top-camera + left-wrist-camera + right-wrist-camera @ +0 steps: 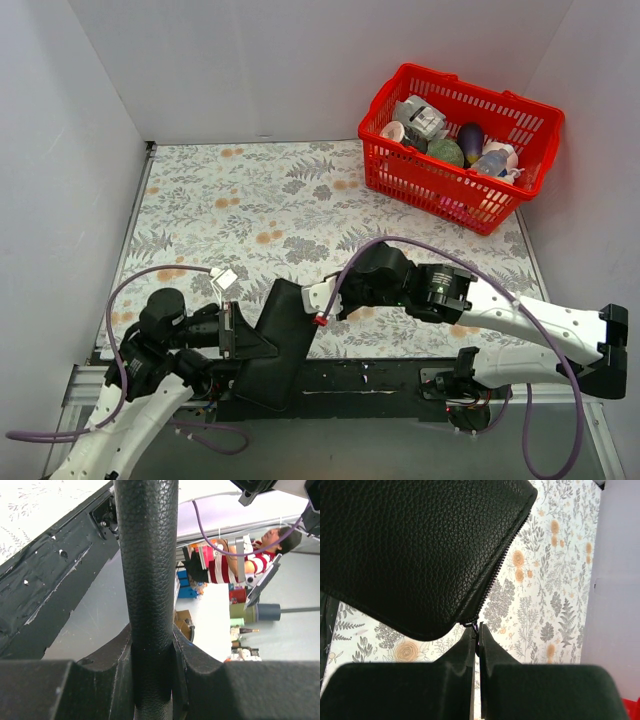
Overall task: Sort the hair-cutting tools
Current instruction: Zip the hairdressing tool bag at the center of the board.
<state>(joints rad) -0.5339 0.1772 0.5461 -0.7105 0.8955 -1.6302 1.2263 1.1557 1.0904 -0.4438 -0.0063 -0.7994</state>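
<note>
clamping the black case (285, 340) by its near edge, the left gripper (151, 652) has its fingers pressed onto the leather spine, which stands upright between them. the right gripper (477, 642) is closed on the zipper pull (475, 626) at the case's rounded corner, above the floral table (200, 200). the scissors and comb are hidden in every view, so i cannot tell where they lie relative to either gripper.

A robotics lab: white booth walls (300, 60) enclose a floral-clothed table (250, 200), a seated person (225, 569) beyond.
</note>
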